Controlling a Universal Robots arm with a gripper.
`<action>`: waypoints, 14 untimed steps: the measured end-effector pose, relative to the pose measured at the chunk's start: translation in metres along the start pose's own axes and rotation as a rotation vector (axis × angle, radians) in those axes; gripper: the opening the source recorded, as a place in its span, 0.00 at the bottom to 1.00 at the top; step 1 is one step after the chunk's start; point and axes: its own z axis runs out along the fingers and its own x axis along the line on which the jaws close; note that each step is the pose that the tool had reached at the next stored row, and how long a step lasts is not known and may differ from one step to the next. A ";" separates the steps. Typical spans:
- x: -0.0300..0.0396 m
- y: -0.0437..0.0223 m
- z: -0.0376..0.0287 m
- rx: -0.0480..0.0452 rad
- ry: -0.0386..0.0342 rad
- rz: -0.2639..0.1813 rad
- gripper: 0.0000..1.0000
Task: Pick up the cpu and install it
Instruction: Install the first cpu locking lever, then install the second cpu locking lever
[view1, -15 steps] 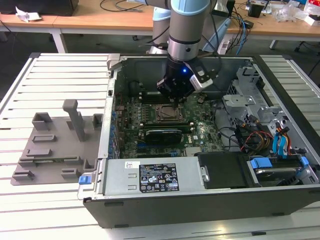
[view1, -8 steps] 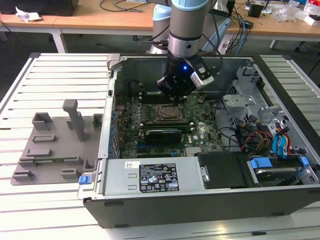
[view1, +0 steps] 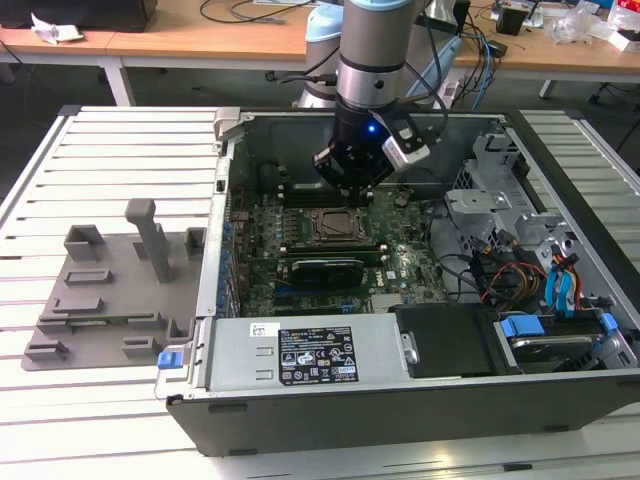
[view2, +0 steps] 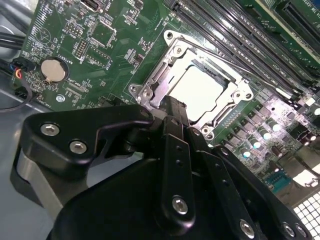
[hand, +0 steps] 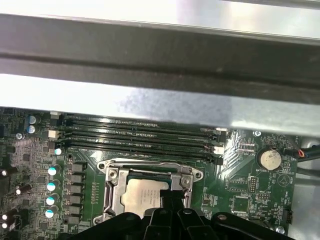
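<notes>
The cpu (view2: 200, 90) lies flat inside the motherboard socket, its shiny silver top facing up, ringed by the socket's metal frame (view2: 150, 92). The first wrist view shows the cpu (hand: 141, 192) in the frame (hand: 112, 182) just beyond the fingertips. In the exterior view the cpu (view1: 335, 223) sits in the middle of the open computer case. My gripper (view1: 352, 190) hangs just above the socket's far edge. Both wrist views show its black fingers drawn together, the gripper (view2: 172, 106) (hand: 172, 197) shut with nothing seen between them, its tip over the cpu's edge.
Memory slots (hand: 140, 132) run alongside the socket, with a coin battery (hand: 270, 159) nearby. A black card (view1: 325, 268) stands in front of the socket. Drive bays and cables (view1: 540, 280) fill the exterior view's right. A grey fixture tray (view1: 110, 290) sits outside the case on the left.
</notes>
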 end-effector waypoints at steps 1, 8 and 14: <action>0.0000 0.0000 -0.0001 0.0000 0.0000 0.000 0.11; 0.0000 -0.0001 -0.0004 0.0003 0.0002 0.000 0.11; 0.0003 -0.0026 -0.0004 0.0004 0.0002 0.000 0.11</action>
